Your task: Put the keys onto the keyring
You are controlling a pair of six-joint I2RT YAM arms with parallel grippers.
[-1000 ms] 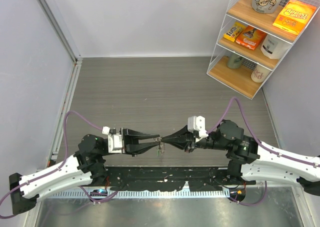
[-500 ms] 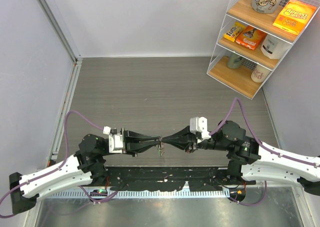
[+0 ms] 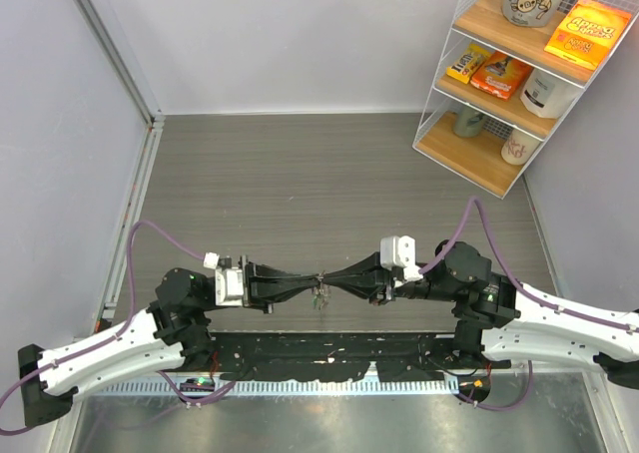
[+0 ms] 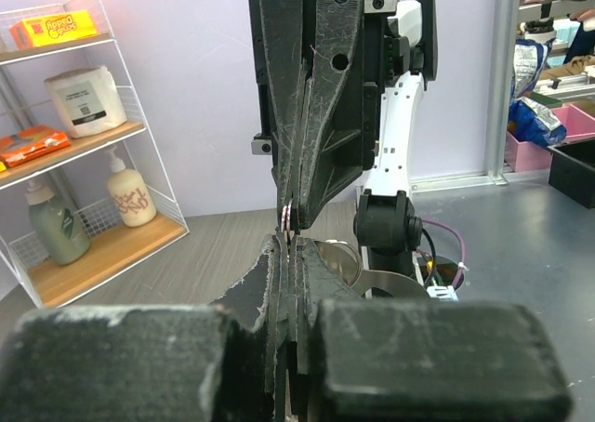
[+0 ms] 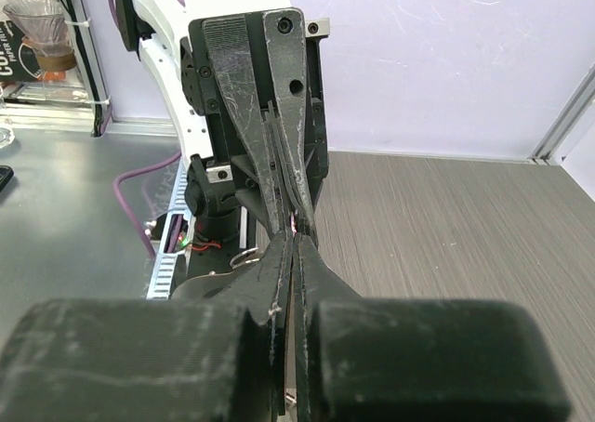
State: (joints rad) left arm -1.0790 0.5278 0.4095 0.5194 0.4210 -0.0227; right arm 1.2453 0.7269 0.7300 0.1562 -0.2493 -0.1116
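Jaws on both arms are clenched, and the left gripper (image 3: 313, 276) and the right gripper (image 3: 326, 276) meet tip to tip above the near middle of the table (image 3: 329, 174). They pinch a small metal cluster between them. In the left wrist view a thin silvery arc of the keyring (image 4: 340, 253) curves out to the right of the pinched tips. From above, the keys (image 3: 319, 296) appear as a tiny bunch hanging just below the meeting point, clear of the table. Which finger pair has the ring and which has a key is too small to tell.

Judging by this, the threading step is in hand: one side steadies the ring while the other works a key onto it. The next move likely calls for a very fine slide or twist along the wire, with neither grip slipping, or the bunch drops.

Grey wood-grain covers the table, with pale lilac walls on three sides. A wire shelf (image 3: 454, 109) stands at the far right, carrying a yellow box (image 3: 589, 32) and an orange box (image 3: 501, 74).
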